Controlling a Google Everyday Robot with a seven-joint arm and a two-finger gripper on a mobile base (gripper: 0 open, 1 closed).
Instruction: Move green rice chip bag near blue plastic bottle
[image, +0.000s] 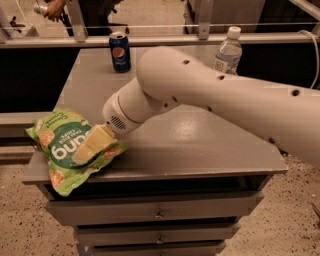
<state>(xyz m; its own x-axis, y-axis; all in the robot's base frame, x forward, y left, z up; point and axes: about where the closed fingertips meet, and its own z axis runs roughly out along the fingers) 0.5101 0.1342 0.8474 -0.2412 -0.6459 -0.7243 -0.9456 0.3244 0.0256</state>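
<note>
Grey drawer cabinet (190, 145), speckled floor (282, 220), metal railing (280, 38) behind, dim light, tool (92, 146) at cabinet's front-left edge.

I see the green rice chip bag (54, 145) as crinkly, glossy film. My claw (84, 154), of cream matt plastic, is over the right part of the bag. The arm (200, 90) has a smooth, matt white shell. The surface (200, 142) looks like matt grey painted metal. The blue plastic bottle (227, 51) is clear plastic, and the can (120, 52) is shiny metal.
</note>
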